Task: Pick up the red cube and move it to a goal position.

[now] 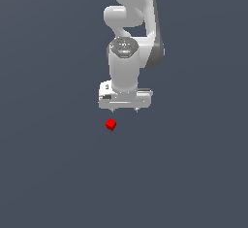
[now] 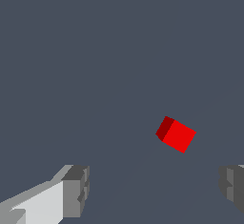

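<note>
The red cube (image 1: 111, 124) lies on the flat grey floor, small and turned at an angle. In the exterior view my gripper (image 1: 124, 110) hangs just above and behind it, a little toward that view's right, pointing straight down. In the wrist view the red cube (image 2: 176, 134) sits apart from my gripper (image 2: 155, 189), beyond the gap between the fingers and nearer one of them. The two grey fingertips (image 2: 76, 189) stand wide apart with nothing between them, so the gripper is open.
The white arm (image 1: 131, 33) rises behind the gripper toward the top of the exterior view. The plain grey floor (image 1: 48, 173) spreads all around. No goal marker shows in either view.
</note>
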Tool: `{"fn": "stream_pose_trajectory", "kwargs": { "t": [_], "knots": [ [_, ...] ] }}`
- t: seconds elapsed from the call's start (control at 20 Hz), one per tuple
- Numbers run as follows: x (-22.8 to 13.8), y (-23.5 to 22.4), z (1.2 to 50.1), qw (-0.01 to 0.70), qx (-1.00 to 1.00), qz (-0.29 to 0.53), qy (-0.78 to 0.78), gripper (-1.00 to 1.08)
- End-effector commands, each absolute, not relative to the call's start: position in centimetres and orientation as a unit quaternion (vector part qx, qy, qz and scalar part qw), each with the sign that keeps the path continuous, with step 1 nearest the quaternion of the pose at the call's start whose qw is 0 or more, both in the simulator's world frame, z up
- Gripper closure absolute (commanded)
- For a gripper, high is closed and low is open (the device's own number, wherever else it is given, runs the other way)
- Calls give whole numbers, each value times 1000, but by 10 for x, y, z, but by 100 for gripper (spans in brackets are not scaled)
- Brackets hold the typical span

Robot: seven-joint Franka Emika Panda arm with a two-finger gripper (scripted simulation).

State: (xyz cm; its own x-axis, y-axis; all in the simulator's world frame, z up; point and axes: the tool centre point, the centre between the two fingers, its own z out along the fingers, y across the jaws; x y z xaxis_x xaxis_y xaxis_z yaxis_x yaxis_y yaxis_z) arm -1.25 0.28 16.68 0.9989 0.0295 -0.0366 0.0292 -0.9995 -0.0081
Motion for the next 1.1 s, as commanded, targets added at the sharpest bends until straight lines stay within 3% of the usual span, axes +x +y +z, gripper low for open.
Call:
{"fn": "stream_pose_trajectory", "kwargs": {
  "t": [0.0,0.45,1.05],
  "knots": [
    [-13,3,167,4,-1000,18,-15,-92],
    [-13,-8,145,3,-1000,16,24,-92],
    [-19,-52,56,-1,-984,4,178,-92]
  ]
}}
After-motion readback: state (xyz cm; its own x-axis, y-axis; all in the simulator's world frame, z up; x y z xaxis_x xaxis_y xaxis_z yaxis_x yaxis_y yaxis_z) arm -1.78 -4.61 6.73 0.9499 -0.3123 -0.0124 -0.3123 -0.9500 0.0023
